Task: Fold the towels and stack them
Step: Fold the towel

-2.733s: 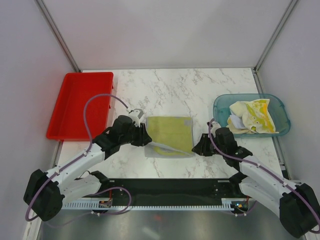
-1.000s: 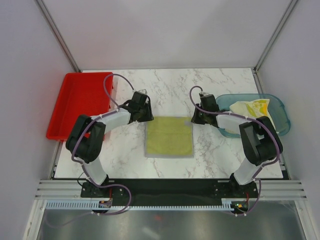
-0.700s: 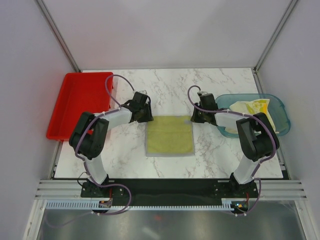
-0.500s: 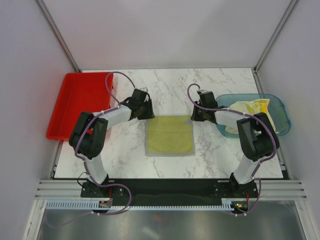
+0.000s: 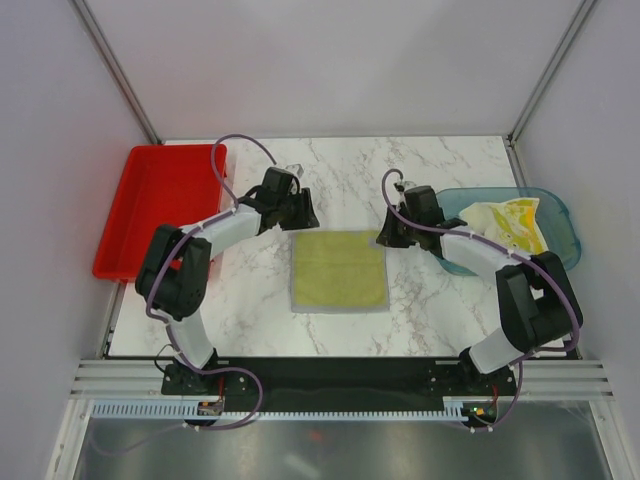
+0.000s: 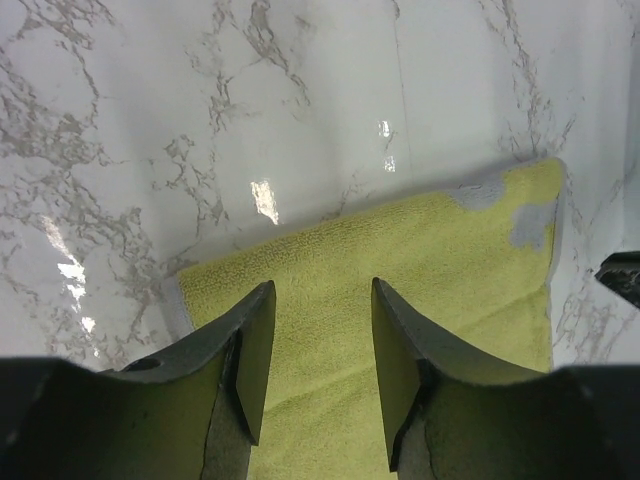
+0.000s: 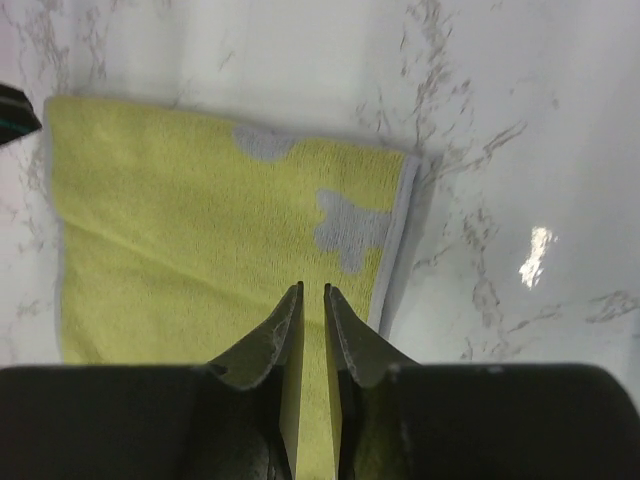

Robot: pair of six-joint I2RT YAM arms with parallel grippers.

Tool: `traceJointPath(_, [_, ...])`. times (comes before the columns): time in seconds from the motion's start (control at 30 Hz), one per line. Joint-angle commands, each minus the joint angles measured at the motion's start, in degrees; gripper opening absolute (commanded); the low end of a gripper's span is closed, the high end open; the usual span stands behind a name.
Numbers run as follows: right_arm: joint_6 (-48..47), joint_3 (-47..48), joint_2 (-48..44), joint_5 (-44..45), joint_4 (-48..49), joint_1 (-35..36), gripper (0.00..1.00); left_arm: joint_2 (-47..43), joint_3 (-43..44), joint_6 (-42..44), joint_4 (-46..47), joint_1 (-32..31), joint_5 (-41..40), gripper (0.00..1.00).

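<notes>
Status: left gripper (image 6: pixel 322 300) jaws parted, empty, above the far-left corner of the towel (image 6: pixel 400 250). Right gripper (image 7: pixel 312 295) is closed to a thin slit with nothing in it, above the far-right corner. The towel lies flat mid-table (image 5: pixel 250 300) between the arms. It's yellow-green terry with a grey hem and grey patches. Looks light and limp, not slippery, likely to drape, so pinch both far corners at the hem. Other towels (image 5: pixel 505 230) sit crumpled in the translucent bin (image 5: pixel 445 200).
</notes>
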Motion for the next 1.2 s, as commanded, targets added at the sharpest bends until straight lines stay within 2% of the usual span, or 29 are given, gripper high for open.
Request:
traceJointPath(0.0, [2.29,-5.09,-1.99,-4.61,2.97,0.89,0.22,1.44,-0.44,-0.41,1.76,0.09,2.05,0.50])
traceJointPath(0.23, [4.39,-12.67,0.81,-6.90,13.42,0.89,0.22,7.34,2.54,-0.06,1.41,0.71,0.55,0.50])
traceJointPath(0.4, [6.06,-16.01,0.20,-6.72,16.77,1.15,0.22,10.07,5.18,0.99,0.26,2.29,0.02,0.50])
traceJointPath(0.53, [6.51,-15.23,-1.11,-8.47,16.87,1.59,0.24,11.48,7.72,2.22,-0.79,3.61,1.68,0.50])
traceJointPath(0.6, [3.63,-11.91,-1.90,-8.83,14.33,1.50,0.26,9.38,8.17,3.36,-1.23,3.96,4.23,0.50])
traceJointPath(0.7, [-0.77,-5.06,-3.14,-8.92,8.43,0.63,0.37,5.26,9.57,6.69,-2.89,3.96,9.15,0.54])
traceJointPath(0.83, [-6.74,3.75,0.88,-14.43,0.19,-3.06,0.61,3.48,14.32,11.97,-8.61,4.92,8.47,0.58])
traceJointPath(1.0, [-15.80,13.06,7.58,-18.67,-6.24,-4.47,0.63,6.99,15.90,17.77,-12.83,8.00,9.25,0.58])
traceJointPath(1.17, [-21.34,17.55,12.85,-20.07,-10.64,-7.98,0.59,11.21,16.35,21.99,-13.71,10.46,17.14,0.57])
